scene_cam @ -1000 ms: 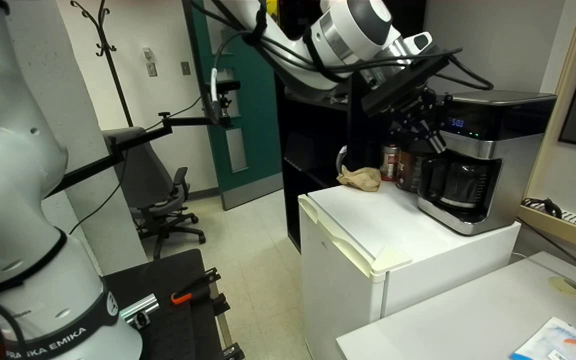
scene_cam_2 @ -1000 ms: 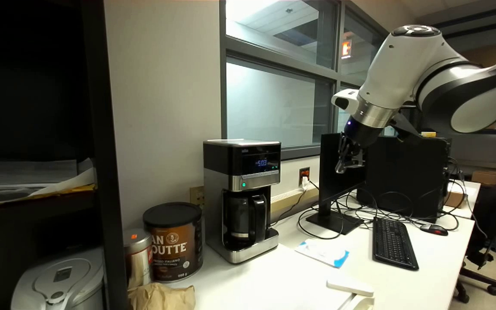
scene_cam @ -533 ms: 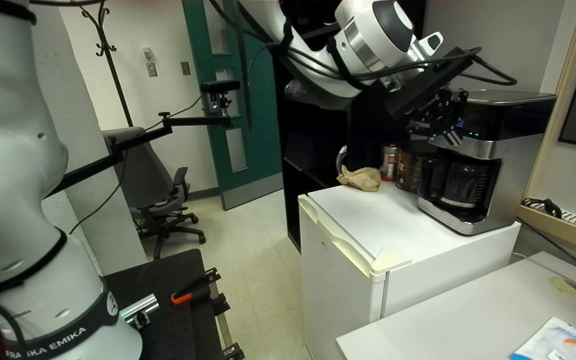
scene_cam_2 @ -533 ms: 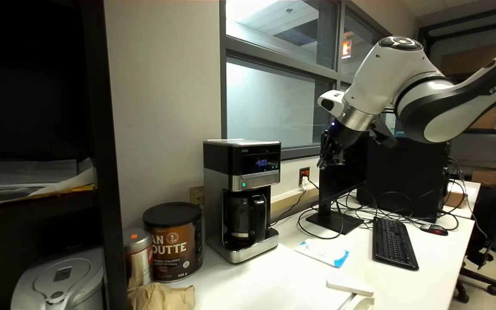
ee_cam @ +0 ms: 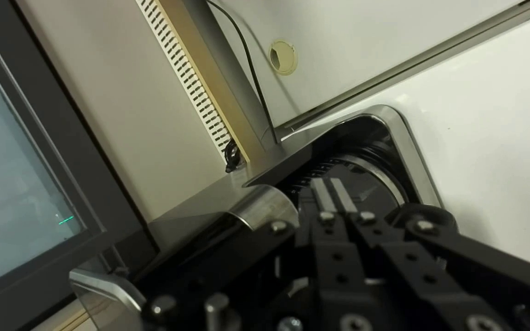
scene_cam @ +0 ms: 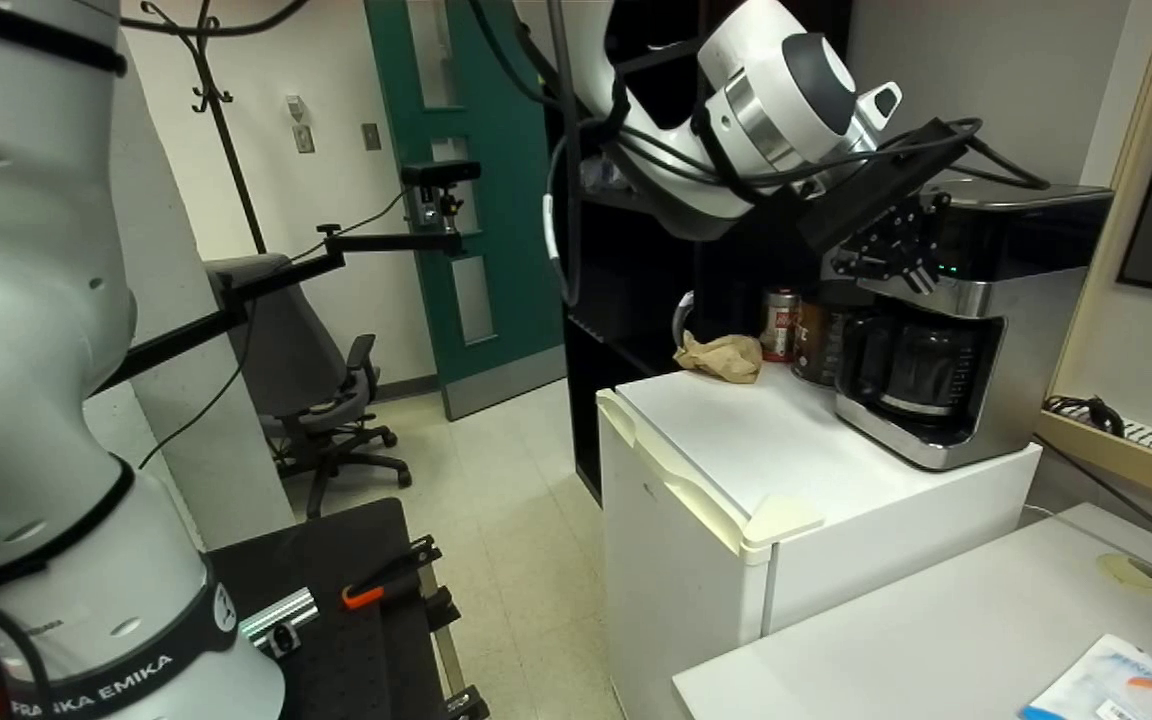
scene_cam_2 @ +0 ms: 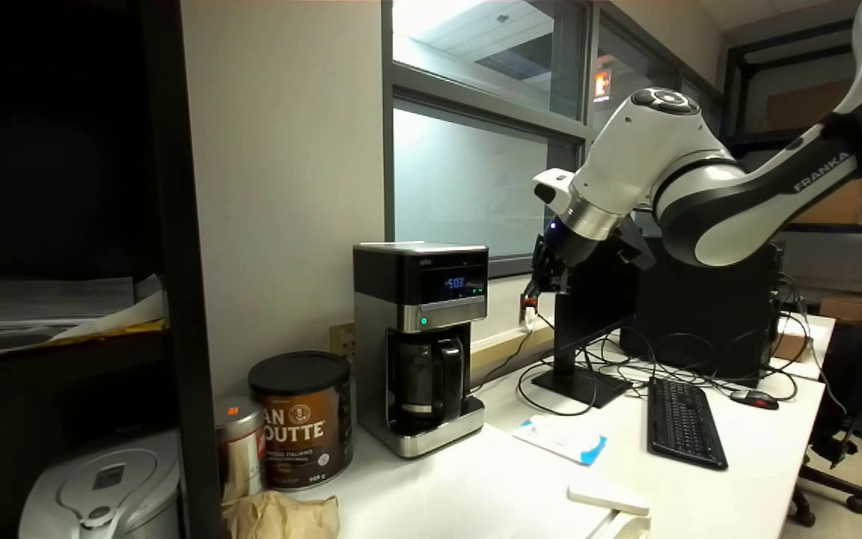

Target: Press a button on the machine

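The machine, a black and silver coffee maker point(scene_cam: 1046, 330), stands on the white fridge point(scene_cam: 806, 450). It also shows in an exterior view point(scene_cam_2: 375, 352) and the wrist view point(ee_cam: 265, 204). Its display point(scene_cam_2: 454, 284) reads 5:03, above a row of buttons point(scene_cam_2: 452, 304). A round button point(scene_cam_2: 423, 321) glows green. My gripper point(scene_cam: 921, 281) is shut and empty, tilted downward before the machine's upper front, and hides the display there. In an exterior view the gripper point(scene_cam_2: 530, 294) is apart from the machine. In the wrist view the fingertips point(ee_cam: 332, 186) overlap the dark carafe point(ee_cam: 368, 188).
A coffee can point(scene_cam_2: 304, 419), a smaller tin point(scene_cam_2: 240, 449) and a crumpled paper bag point(scene_cam: 721, 357) stand beside the machine. A black shelf point(scene_cam: 626, 290) is behind them. A monitor point(scene_cam_2: 595, 299) and keyboard point(scene_cam_2: 685, 423) are on the desk. A wall point(ee_cam: 122, 92) is behind the machine.
My gripper has moved toward the machine's front, rightward in an exterior view and leftward in an exterior view, and slightly lower. It now covers the display in an exterior view. The machine has not moved.
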Motion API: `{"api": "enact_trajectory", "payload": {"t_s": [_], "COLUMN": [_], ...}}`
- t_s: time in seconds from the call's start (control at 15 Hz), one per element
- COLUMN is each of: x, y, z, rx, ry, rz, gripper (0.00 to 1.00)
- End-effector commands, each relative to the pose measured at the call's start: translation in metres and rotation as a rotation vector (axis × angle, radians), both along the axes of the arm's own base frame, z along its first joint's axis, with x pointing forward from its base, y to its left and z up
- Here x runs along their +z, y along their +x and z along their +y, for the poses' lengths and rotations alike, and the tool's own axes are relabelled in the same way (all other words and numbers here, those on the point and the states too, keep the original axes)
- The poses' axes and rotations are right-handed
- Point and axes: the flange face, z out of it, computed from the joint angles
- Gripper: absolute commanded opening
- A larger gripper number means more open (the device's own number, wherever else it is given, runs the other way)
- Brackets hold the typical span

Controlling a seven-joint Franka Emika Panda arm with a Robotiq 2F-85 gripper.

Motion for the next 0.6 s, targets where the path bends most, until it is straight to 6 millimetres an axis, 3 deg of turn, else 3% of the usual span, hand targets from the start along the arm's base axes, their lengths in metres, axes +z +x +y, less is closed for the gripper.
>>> {"api": "enact_trajectory", "payload": {"t_s": [0.0,0.53], "x": [-0.004,-0.015], "y": [0.021,0.046], "z": [0.005,0.016], "rx": [0.044,0.065], "ry": [0.003,0.022], "rz": [-0.037,-0.065], "gripper": [0.00,0.00]}}
